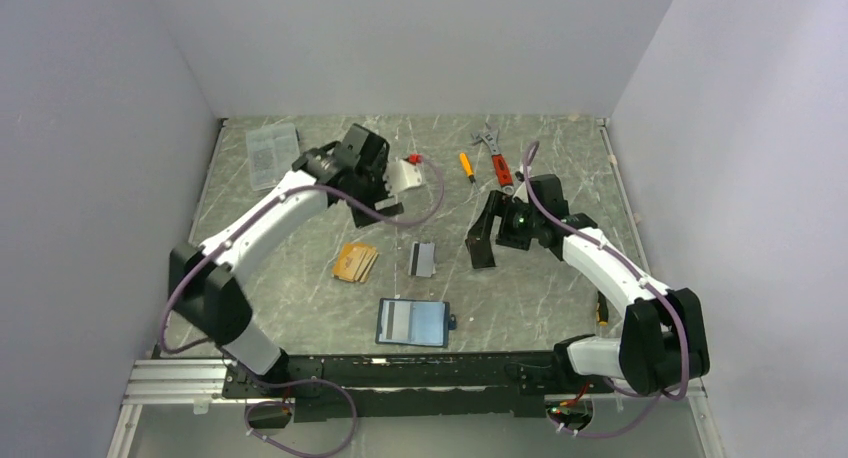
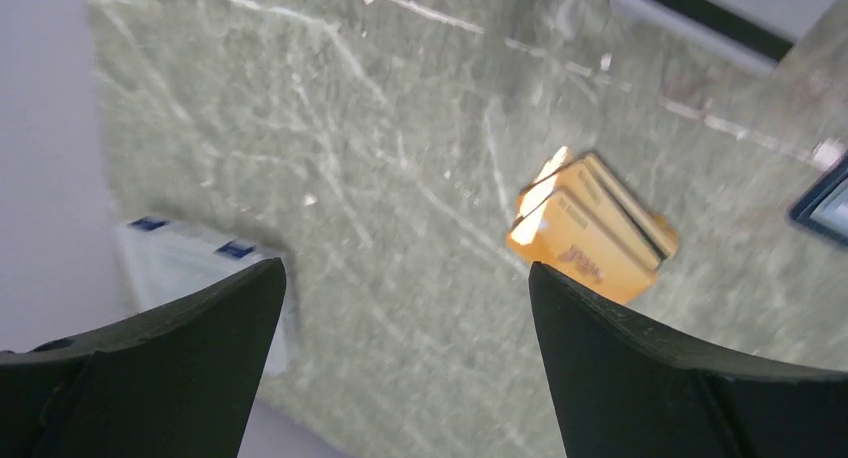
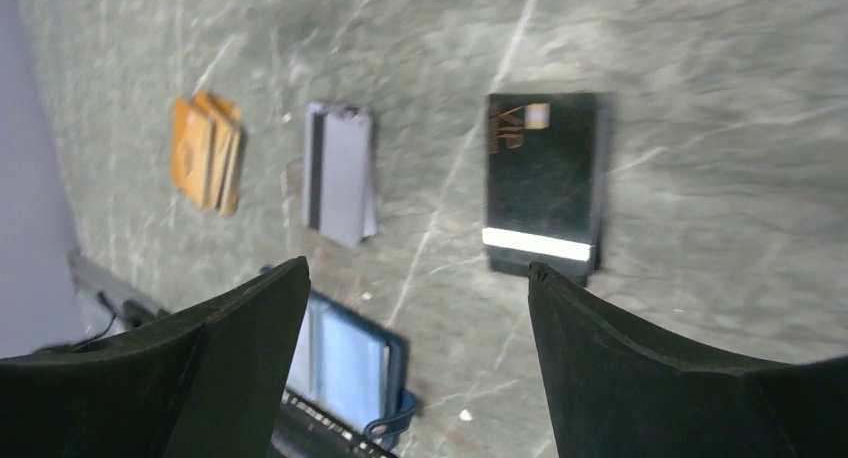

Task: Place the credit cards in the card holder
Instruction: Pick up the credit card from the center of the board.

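Grey marbled table (image 1: 300, 298), orange cards (image 1: 355, 262), striped cards (image 1: 423, 259), black cards (image 3: 543, 178), card holder (image 1: 413, 322)

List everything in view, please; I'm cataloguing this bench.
orange credit cards: small stack, orange-tan, left of centre
striped credit cards: small stack, white-grey with black stripe, centre
black credit cards: stack, count unclear, black, right of centre
card holder: one, navy, open, near front edge
plastic box: one, clear, far left corner
white part: one, white with red bit, far middle
screwdriver: one, orange, far middle
wrench: one, grey and red, right of screwdriver
table: one, grey-green marbled
left end effector: one, black, open, far left
right end effector: one, black, open, beside black cards
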Controlling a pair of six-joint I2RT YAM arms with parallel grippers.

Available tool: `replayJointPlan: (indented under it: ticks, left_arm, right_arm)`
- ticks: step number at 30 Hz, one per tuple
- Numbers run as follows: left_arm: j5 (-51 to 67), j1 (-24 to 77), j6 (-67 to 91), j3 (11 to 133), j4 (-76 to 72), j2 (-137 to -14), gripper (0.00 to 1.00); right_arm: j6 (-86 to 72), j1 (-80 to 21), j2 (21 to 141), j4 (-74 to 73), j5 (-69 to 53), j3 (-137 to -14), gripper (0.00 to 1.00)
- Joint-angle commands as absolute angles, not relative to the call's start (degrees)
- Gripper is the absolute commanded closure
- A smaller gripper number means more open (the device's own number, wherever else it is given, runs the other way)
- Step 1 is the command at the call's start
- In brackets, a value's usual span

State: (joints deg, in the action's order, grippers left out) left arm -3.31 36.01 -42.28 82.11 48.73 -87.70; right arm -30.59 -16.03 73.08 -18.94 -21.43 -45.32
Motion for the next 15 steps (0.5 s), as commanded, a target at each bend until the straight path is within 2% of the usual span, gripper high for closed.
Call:
replayJointPlan:
  ticks: [1,9,15]
  left_arm:
    - [11.8,32.9,-33.2,89.2,54.6,-93.9,0.01]
    - [31.5,34.0,-13.1,98.9,45.6,-109.5,0.01]
    - [36.7,34.7,-1.5,94.7,32.9,-113.4,0.12]
  right_arm:
    - [-30.1,-13.3,73.5,-18.3,-12.4,-46.2,0.17]
    - [-31.8,-7.3,79.4,-10.4,-15.8,-41.8,0.19]
    - [-32.8,-7.2,84.3,-6.3,-19.0,-40.4,0.19]
